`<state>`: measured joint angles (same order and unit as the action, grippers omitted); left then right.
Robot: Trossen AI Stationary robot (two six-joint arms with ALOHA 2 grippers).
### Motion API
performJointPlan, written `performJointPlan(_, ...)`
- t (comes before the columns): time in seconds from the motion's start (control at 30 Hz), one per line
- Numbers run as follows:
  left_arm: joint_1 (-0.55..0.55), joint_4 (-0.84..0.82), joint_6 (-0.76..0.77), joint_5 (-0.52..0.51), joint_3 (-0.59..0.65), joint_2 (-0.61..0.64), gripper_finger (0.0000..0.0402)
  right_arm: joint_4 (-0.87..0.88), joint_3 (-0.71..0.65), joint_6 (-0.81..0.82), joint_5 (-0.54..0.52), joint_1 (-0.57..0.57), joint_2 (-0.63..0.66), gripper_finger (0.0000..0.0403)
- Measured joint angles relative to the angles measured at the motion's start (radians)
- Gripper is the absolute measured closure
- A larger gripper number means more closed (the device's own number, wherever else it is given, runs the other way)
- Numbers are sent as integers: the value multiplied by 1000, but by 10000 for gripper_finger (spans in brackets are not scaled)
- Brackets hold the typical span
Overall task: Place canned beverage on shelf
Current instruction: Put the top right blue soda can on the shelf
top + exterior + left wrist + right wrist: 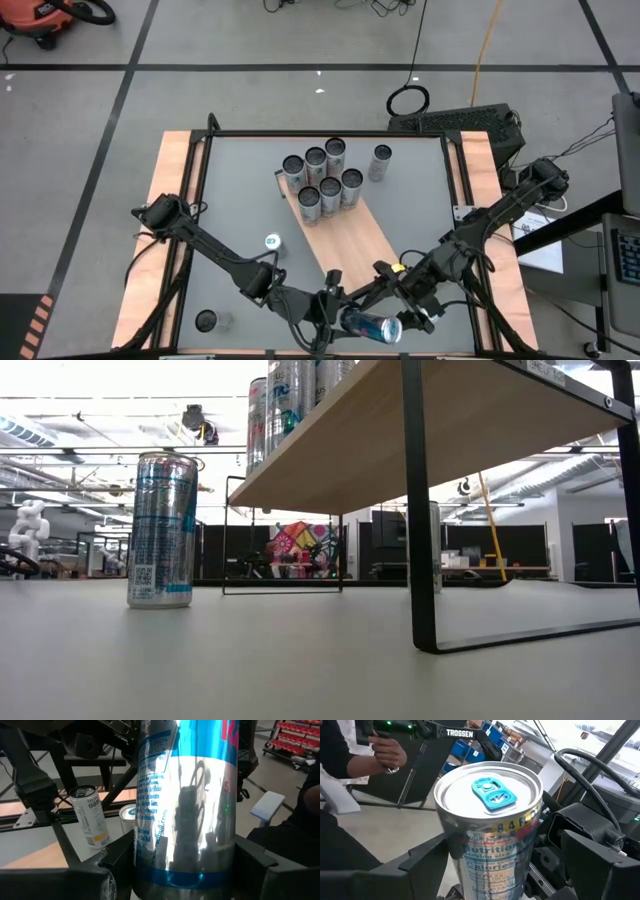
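A blue and silver canned beverage (370, 325) hangs in the air over the table's near edge, just beyond the near end of the shelf (352, 240). My left gripper (335, 310) is shut on it. My right gripper (402, 305) stands open. Its fingers (420, 865) are on either side of the can's upper part, below the top with the blue tab (492, 795). The wood-grain shelf stands on black legs (418, 510). Several cans (320, 180) stand on its far end. My left gripper (182, 865) pinches the can's lower part (150, 872) between its two fingers (117, 857), one on each side of the round wall. The fingers come in about level from the table's left. In the wrist view the can stands nearly upright, clear of table and shelf. My right gripper (495, 860) has the can between its fingers; whether a finger touches the wall, I cannot tell.
One can (272, 242) stands on the grey tabletop left of the shelf, also seen as the can (160, 530) in the low view. Another can (380, 163) stands far right of the shelf, and a third (205, 320) at the near left. A person's hand (385, 750) shows beyond the table.
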<state>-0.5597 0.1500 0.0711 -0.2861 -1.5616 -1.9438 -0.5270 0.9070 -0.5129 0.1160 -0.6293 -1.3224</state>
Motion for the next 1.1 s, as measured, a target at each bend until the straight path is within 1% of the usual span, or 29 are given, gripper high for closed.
performJointPlan(0.2, 22, 1, 1, 5, 0, 0, 163, 0, 1, 2, 94, -1, 0, 88)
performJointPlan(0.4, 31, 23, 1, 71, 0, 0, 163, -1, 1, -1, 134, -1, 0, 89)
performJointPlan(0.5, 32, 23, 1, 89, 0, 0, 163, -2, 1, 0, 170, 0, 0, 89)
performJointPlan(0.87, 32, 18, 0, 104, 0, 0, 163, -46, 1, 24, 177, -1, 0, 90)
performJointPlan(0.97, 32, 16, 1, 104, 0, 0, 164, -46, 1, 21, 177, -1, 0, 102)
performJointPlan(1.1, 32, 16, 1, 104, 0, 0, 164, -46, 1, 18, 176, 0, 0, 142)
